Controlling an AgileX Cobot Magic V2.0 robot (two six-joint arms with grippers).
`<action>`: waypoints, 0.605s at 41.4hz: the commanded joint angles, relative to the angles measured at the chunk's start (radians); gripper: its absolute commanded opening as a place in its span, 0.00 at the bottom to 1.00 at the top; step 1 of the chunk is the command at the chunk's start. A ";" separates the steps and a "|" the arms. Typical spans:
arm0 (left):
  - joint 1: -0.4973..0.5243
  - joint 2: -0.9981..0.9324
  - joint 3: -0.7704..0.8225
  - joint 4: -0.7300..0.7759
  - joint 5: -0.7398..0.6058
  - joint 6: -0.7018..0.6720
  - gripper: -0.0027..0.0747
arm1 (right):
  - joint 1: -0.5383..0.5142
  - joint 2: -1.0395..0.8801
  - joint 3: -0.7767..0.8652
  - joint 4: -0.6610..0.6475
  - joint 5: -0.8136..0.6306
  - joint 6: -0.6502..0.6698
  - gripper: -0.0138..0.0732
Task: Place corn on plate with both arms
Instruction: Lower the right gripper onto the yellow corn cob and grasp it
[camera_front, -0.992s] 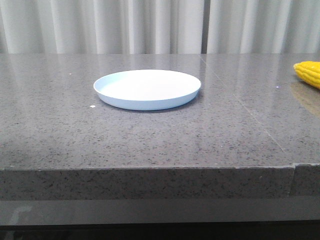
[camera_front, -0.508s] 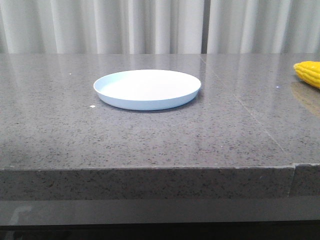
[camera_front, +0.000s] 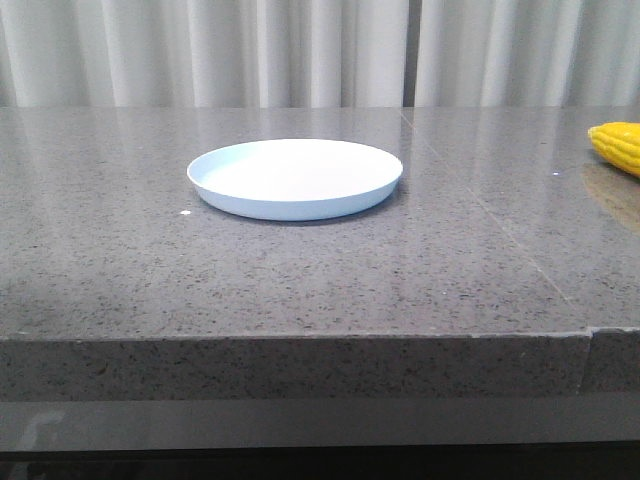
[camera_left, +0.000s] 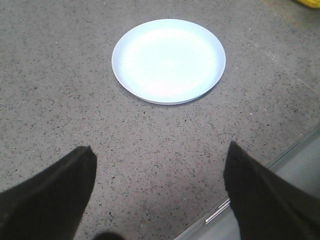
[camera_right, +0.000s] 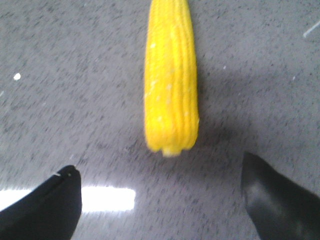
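Grey speckled stone table (camera_front: 300, 290), polished, with a seam line running across its right part; pale pleated curtain (camera_front: 200, 50) behind it.

Round, shallow, pale blue-white plate (camera_front: 295, 179) sits flat on the table, left of centre in the front view, nothing on it. Also seen from the left wrist camera (camera_left: 169, 60), lying ahead of the fingers, well apart from them.

Bright yellow corn cob with rows of kernels (camera_front: 618, 146) lies on the table at the far right edge of the front view, cut off by the frame, well apart from the plate. Right wrist camera shows it lengthwise (camera_right: 171, 80), pale stub end toward the fingers, not touching them. Slightly blurred.

Left gripper (camera_left: 160, 185): black fingers spread wide, bare table between them, holding nothing.

Right gripper (camera_right: 160, 195): black fingers spread wide, corn's end just beyond the gap, nothing held.
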 joint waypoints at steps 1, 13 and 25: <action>-0.007 -0.006 -0.024 -0.013 -0.075 -0.010 0.69 | -0.021 0.064 -0.115 -0.007 -0.011 -0.008 0.92; -0.007 -0.004 -0.024 -0.013 -0.077 -0.010 0.69 | -0.021 0.275 -0.249 -0.011 -0.018 -0.008 0.92; -0.007 -0.004 -0.024 -0.013 -0.077 -0.010 0.69 | -0.021 0.409 -0.254 -0.027 -0.075 -0.008 0.91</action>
